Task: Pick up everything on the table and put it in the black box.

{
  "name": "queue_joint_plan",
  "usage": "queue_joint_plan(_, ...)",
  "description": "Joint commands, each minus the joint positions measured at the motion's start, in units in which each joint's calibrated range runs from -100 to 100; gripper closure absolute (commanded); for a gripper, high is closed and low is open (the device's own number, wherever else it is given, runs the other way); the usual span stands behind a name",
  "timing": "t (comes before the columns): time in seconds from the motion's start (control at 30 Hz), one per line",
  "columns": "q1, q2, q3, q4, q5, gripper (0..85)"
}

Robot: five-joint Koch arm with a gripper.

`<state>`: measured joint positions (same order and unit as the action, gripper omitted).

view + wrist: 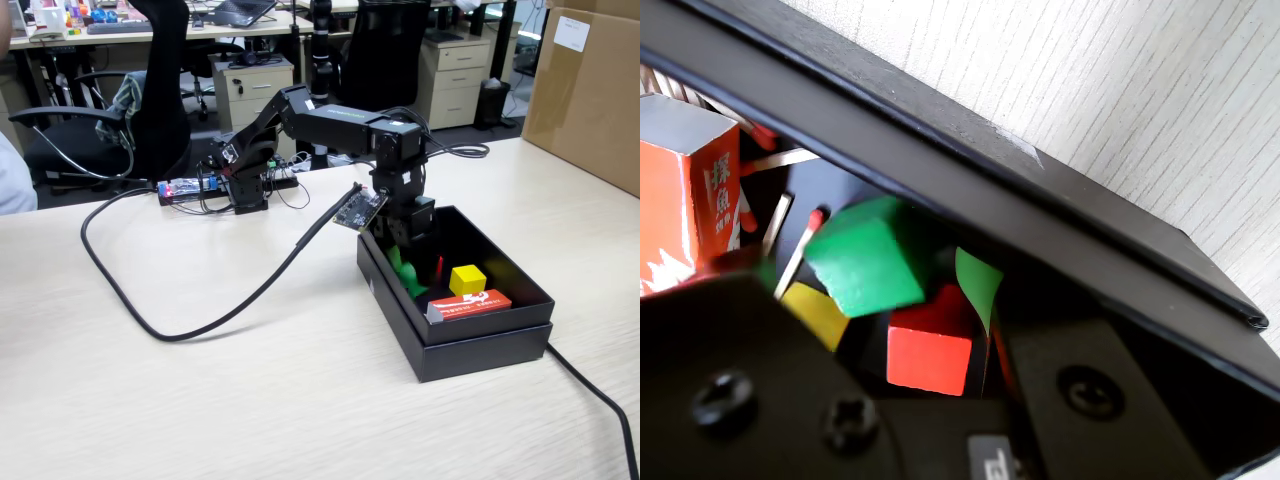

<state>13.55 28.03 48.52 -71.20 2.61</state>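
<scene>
The green cube (pixel 865 255) sits inside the black box (pixel 1040 190), between my gripper's (pixel 872 278) two jaws. They stand wider apart than the cube, and a gap shows on each side of it. A green-taped fingertip (pixel 980 282) is to its right. A red cube (pixel 930 345) and a yellow cube (pixel 815 315) lie lower in the wrist view. In the fixed view my gripper (pixel 405 265) reaches down into the back left of the black box (pixel 480 340), which stands on the table (pixel 250 390). The yellow cube (pixel 467 280) shows there; the green cube cannot be told apart from the green jaw tape.
An orange matchbox (pixel 470 304) lies at the box's front, with loose matches (pixel 800 250) beside it. A thick black cable (pixel 200 325) loops across the table's left. A brown carton (pixel 585 90) stands at the back right. The arm's base and board (pixel 190 188) are at the back.
</scene>
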Motion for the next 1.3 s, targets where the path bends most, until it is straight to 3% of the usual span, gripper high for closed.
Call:
queue_joint_plan(0.0, -0.05, -5.36, 1.35, -1.76, -0.24, 40.0)
queue_joint_plan(0.43, -2.49, -53.79, -2.55, -1.33, 0.98, 39.8)
queue_joint_plan(0.7, -9.47, -85.69, -33.65, 13.18, 0.44, 39.6)
queue_joint_plan(0.93, -11.82, -114.14, -72.81, 33.05, -1.12, 36.6)
queue_joint_plan(1.27, -12.89, -127.45, -100.92, 50.33, -1.27, 35.1)
